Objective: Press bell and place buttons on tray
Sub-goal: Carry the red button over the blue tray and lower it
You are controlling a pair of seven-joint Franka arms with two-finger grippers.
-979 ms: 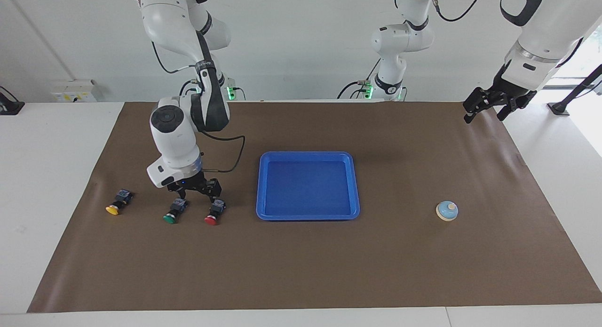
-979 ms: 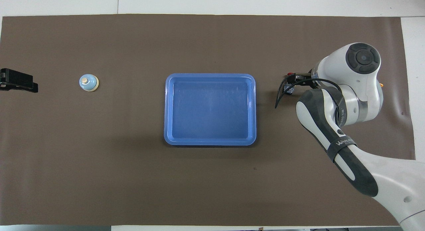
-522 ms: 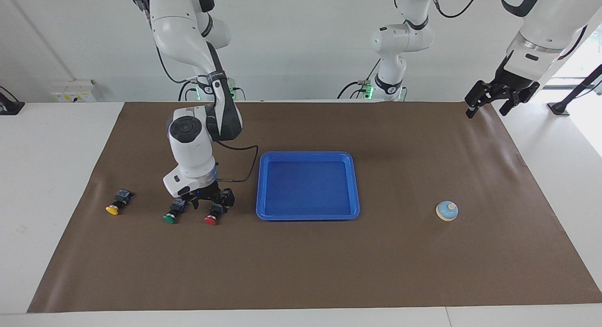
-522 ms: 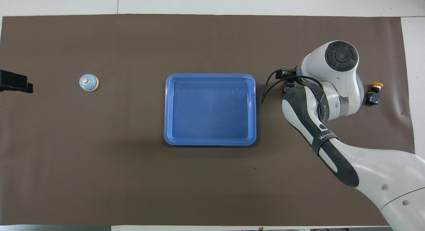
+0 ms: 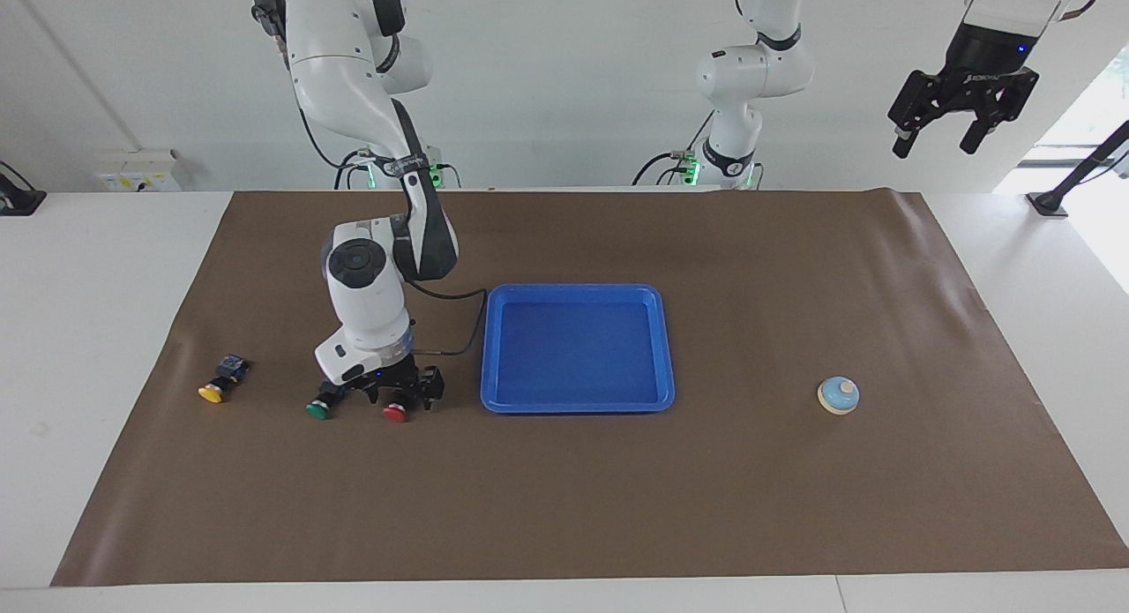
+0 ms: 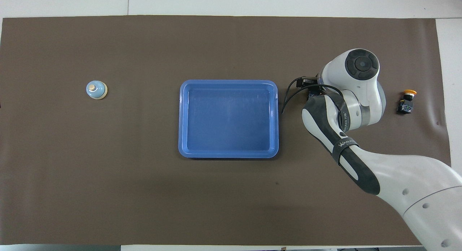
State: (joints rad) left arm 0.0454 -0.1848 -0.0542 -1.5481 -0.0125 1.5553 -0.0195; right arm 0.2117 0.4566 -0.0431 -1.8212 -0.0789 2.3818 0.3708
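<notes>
Beside the tray [image 5: 578, 403], toward the right arm's end, the right gripper [image 5: 399, 394] stood low with fingers spread around the red button [image 5: 395, 411], the green [image 5: 318, 409] and yellow [image 5: 212, 392] ones farther along. Toward the left arm's end sat the bell [image 5: 838, 395]; the left gripper [image 5: 957, 119] was still rising, high, open, empty.

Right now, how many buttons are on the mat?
3, in a row at the right arm's end: yellow outermost, green in the middle, red nearest the tray, under the right claw.

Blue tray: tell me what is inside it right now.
Nothing shows inside the blue tray; both views show its whole floor bare. The red button lies on the mat beside it, under the right hand. The mat under the tray is hidden.
</notes>
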